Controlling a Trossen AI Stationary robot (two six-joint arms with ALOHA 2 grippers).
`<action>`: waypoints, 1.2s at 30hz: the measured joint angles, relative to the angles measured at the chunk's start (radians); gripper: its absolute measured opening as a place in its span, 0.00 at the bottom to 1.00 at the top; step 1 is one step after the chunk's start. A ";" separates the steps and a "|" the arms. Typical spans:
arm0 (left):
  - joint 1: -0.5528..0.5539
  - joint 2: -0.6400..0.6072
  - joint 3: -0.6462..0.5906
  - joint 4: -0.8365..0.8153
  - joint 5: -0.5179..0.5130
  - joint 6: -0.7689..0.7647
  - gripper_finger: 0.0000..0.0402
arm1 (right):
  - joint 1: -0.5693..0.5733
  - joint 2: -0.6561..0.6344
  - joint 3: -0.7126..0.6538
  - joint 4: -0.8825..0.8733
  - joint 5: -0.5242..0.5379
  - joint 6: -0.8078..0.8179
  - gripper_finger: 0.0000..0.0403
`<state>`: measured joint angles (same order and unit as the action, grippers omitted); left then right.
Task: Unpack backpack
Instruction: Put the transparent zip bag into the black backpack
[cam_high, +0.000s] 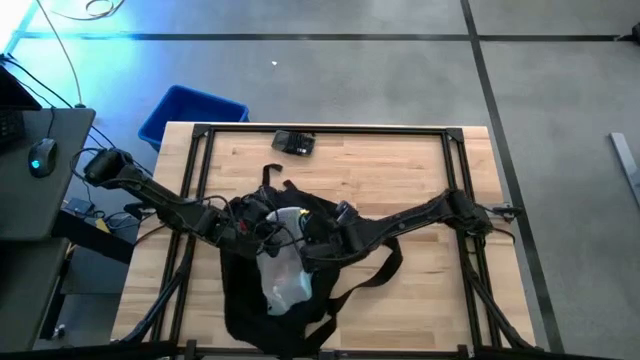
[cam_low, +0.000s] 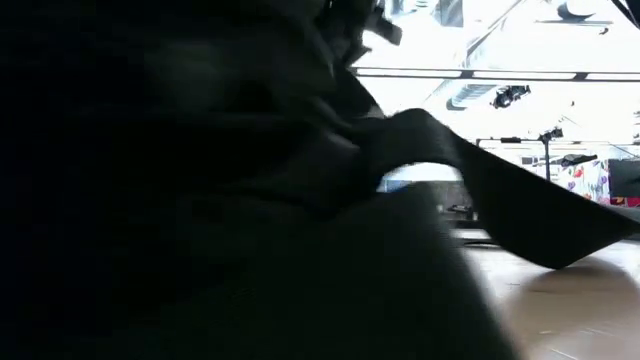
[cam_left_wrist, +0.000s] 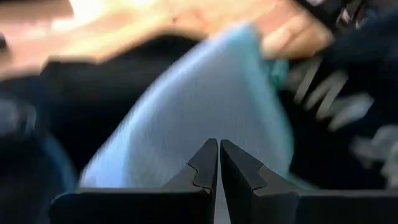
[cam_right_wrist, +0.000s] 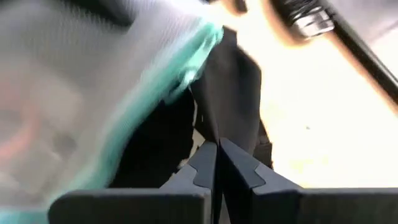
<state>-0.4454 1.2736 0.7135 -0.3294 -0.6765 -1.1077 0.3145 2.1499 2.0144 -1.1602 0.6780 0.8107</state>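
High view | backpack (cam_high: 255, 300) on surface (cam_high: 400, 180), white bag (cam_high: 283, 270) atop | L pincer (cam_left_wrist: 219, 152) closed, empty | R pincer (cam_right_wrist: 217, 155) closed, nothing seen gripped

The backpack (cam_high: 275, 300) lies on the table (cam_high: 420, 180) at the middle of its near half, with a pale bag (cam_high: 284, 268) resting on top of it and a strap (cam_high: 375, 272) trailing off to its right. The left gripper (cam_high: 262, 232) reaches in from the left and the right gripper (cam_high: 312, 250) from the right, both over the far end of the backpack, just beside each other. A small device (cam_high: 294, 143) lies near the table's far edge, well apart from the backpack, and a bin (cam_high: 192, 115) stands on the floor beyond the far left corner.
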 joint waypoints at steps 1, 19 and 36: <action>-0.006 0.008 -0.015 0.004 0.007 -0.021 0.00 | 0.000 -0.019 0.000 0.003 0.010 0.000 0.00; -0.026 0.082 -0.119 0.018 0.082 -0.230 0.00 | 0.055 -0.130 0.000 0.259 -0.091 -0.266 0.00; -0.054 -0.024 -0.017 0.065 0.070 -0.135 0.00 | -0.156 -0.035 0.000 0.308 -0.450 -0.564 0.53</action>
<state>-0.4993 1.2495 0.6964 -0.2644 -0.6068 -1.2422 0.1582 2.1150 2.0145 -0.8518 0.2280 0.2467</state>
